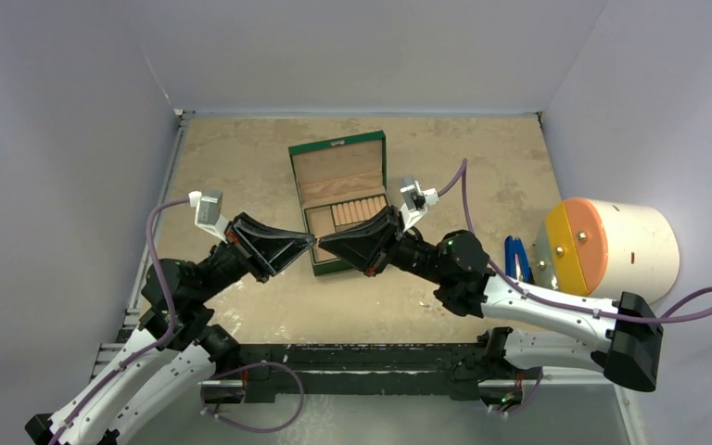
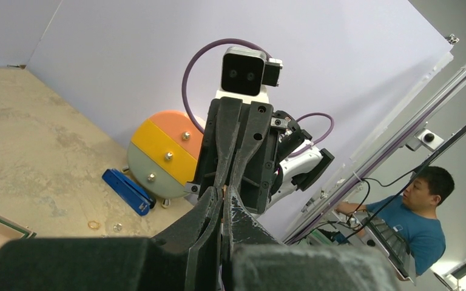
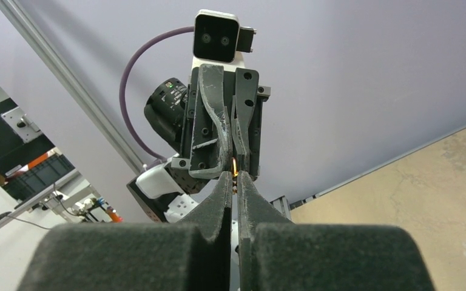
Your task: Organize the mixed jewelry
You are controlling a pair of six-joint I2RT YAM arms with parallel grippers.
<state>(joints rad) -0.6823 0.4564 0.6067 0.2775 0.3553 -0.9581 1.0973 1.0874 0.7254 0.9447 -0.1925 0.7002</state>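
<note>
1. My left gripper [image 1: 308,245] is pinched on a tiny gold piece [image 3: 235,167].
2. My right gripper [image 1: 325,243] meets it tip to tip, jaws nearly together at that piece — gripping or not, I cannot tell.
3. Both tips hang over the green box [image 1: 338,171].
4. A gold ring [image 2: 93,225] and a silvery stud [image 2: 117,227] lie well below my right gripper, beside the blue clip tool [image 2: 127,191].

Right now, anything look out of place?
A small gold ring and a small silvery piece lie loose on the tan table beside the blue clip-like tool, outside the open green box.
</note>
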